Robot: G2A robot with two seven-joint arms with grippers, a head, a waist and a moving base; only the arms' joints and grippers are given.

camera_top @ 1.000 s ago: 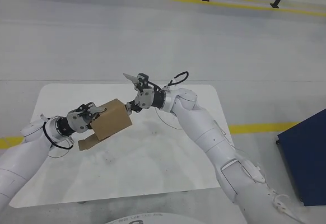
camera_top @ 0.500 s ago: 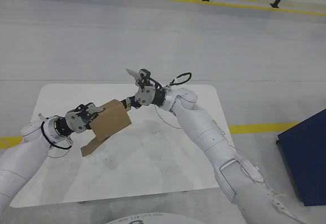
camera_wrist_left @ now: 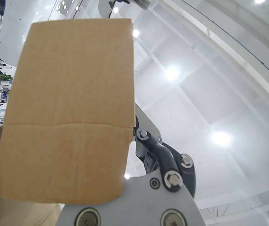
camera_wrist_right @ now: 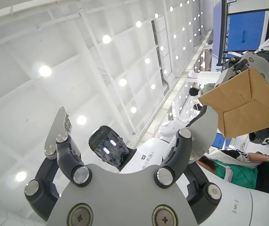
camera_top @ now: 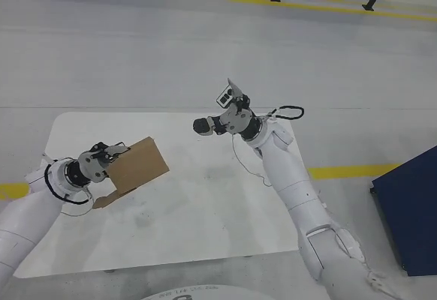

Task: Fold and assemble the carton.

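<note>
Holds the carton point(camera_top: 137, 166) up over the left part of the table point(camera_top: 203, 217), with the left gripper point(camera_top: 112, 154) clenched on the cardboard at its left end. Looks already opened out into a box, with the end seen from the right wrist view folded shut. Probably not finished, though: shows one flap point(camera_top: 107, 199) hanging loose at the near-left end, and hard to judge from above how closed otherwise. Has the right gripper point(camera_top: 215, 106) raised over the far middle of the table, well apart from the carton, fingers spread and grasping nothing. Leaves, by this reckoning, tucking that loose flap and shutting the end.
</note>
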